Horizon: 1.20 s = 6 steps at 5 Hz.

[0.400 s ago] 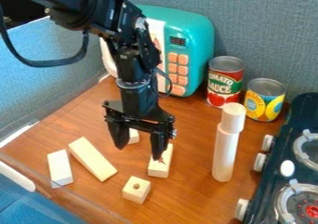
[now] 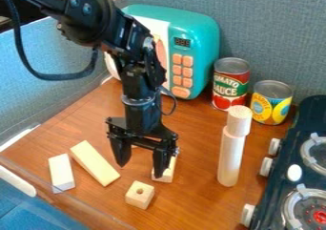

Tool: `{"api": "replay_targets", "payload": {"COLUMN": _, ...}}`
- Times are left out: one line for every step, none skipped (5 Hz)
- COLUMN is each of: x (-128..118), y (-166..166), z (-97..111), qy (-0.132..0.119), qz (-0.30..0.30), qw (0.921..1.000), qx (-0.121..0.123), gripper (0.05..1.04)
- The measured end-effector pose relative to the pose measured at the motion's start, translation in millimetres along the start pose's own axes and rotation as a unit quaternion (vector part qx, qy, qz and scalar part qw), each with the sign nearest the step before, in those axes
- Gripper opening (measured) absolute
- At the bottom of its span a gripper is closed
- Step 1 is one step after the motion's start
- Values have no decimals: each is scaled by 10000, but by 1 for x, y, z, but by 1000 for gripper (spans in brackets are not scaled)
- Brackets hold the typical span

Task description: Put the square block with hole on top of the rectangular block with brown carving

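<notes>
Claw [image 2: 140,170] found open, fingers parted and nothing gripped, hanging above the tabletop [image 2: 197,200]. Square block with hole [image 2: 139,194] sits upright just in front of and below the claw, hole [image 2: 140,191] facing up. Block behind the claw's right-hand fingertip in the camera view is partly covered; it is probably the rectangular block with brown carving [image 2: 167,175], though no carving can be made out from here.

Handling, as judged: square block should be light, stiff and hardly fragile, plain wood with moderate grip. Recommended hold is across two opposite side faces, below the top edge, fingers square to the faces. A grip on the corners would likely twist it. The lower block is loose by appearance and could slide if nudged.

Edges and room: long pale block [image 2: 94,163] lies to the claw's left in the view, with the white block [image 2: 62,172] beyond it. Capped white cylinder [image 2: 230,157] stands upright to the claw's right, well apart but tall enough to topple if the arm swings wide. Stove [image 2: 280,195] lies farther right. Advised route: shift toward the camera, lower over the square block, close, lift above the carved block's top edge, return a short way and set down level.
</notes>
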<state>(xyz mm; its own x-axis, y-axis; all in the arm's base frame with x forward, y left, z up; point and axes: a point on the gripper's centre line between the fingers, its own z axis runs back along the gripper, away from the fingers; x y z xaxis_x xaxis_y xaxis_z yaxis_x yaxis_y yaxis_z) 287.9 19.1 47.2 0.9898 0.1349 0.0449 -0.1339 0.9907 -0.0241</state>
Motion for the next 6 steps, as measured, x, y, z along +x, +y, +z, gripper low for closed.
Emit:
{"api": "replay_targets", "payload": {"x": 0, "y": 1, "z": -6, "qy": 14, "qz": 18, "qw": 10000, "qx": 20, "gripper": 999}}
{"api": "replay_targets", "payload": {"x": 0, "y": 1, "z": -11, "qy": 6, "qz": 61, "qw": 10000, "qx": 27, "gripper": 999}}
{"api": "replay_targets", "payload": {"x": -9, "y": -3, "z": -21, "qy": 103, "qz": -47, "qw": 9999, "qx": 110, "gripper": 999}}
{"api": "replay_targets", "payload": {"x": -17, "y": -7, "z": -27, "qy": 181, "qz": -175, "qw": 9995, "qx": 191, "gripper": 999}}
{"api": "replay_targets", "payload": {"x": -21, "y": -11, "z": -32, "qy": 271, "qz": -212, "qw": 9991, "qx": 260, "gripper": 999}}
{"api": "replay_targets", "payload": {"x": -21, "y": -9, "z": -36, "qy": 287, "qz": -210, "qw": 9989, "qx": 311, "gripper": 999}}
